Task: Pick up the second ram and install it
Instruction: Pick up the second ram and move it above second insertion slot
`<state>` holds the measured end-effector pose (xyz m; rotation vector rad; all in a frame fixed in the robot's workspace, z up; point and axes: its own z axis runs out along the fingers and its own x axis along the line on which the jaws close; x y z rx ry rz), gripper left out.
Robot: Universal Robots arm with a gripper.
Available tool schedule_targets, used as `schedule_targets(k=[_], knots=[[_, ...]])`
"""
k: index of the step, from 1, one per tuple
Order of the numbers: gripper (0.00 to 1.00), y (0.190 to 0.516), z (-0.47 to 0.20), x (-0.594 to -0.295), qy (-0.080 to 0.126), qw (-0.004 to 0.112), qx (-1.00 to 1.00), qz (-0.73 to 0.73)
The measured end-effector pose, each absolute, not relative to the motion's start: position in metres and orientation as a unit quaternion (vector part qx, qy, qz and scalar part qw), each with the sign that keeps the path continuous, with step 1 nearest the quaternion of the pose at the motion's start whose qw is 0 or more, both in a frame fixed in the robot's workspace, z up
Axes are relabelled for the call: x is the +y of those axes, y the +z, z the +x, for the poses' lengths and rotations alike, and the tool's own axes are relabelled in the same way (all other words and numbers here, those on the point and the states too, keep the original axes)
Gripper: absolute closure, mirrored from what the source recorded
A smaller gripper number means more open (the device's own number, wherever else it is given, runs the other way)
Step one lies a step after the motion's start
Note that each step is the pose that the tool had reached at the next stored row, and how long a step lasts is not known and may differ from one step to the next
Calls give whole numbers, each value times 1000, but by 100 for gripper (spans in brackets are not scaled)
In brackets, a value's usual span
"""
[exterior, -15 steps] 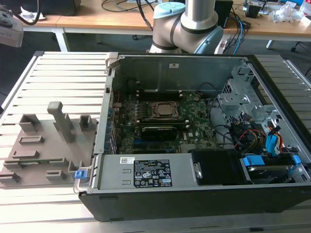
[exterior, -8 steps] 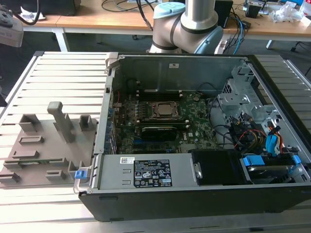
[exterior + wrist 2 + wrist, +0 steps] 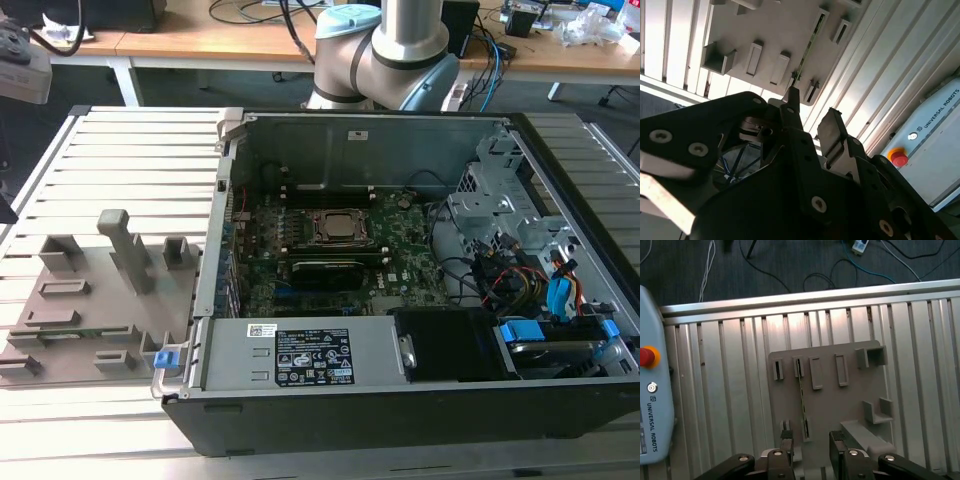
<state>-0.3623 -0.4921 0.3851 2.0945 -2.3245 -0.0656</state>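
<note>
A single second ram (image 3: pixel 802 400) stands on edge in a slot of the one grey holder plate (image 3: pixel 845 405) on the slatted tabletop (image 3: pixel 715 390). The tool (image 3: pixel 811 437) hangs above it, its two fingers (image 3: pixel 786 439) spread apart and empty. One open computer case (image 3: pixel 400 280) sits just beside the plate.

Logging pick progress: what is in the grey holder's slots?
One ram stands on edge in a slot of the holder; the other slots in view look empty. The open claw covers one edge of the holder, so that part is hidden.
</note>
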Motion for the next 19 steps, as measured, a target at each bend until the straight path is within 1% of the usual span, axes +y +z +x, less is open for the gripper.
schedule_targets(k=[19], knots=[[58,372,-362,-492,-21,6,-743,669]])
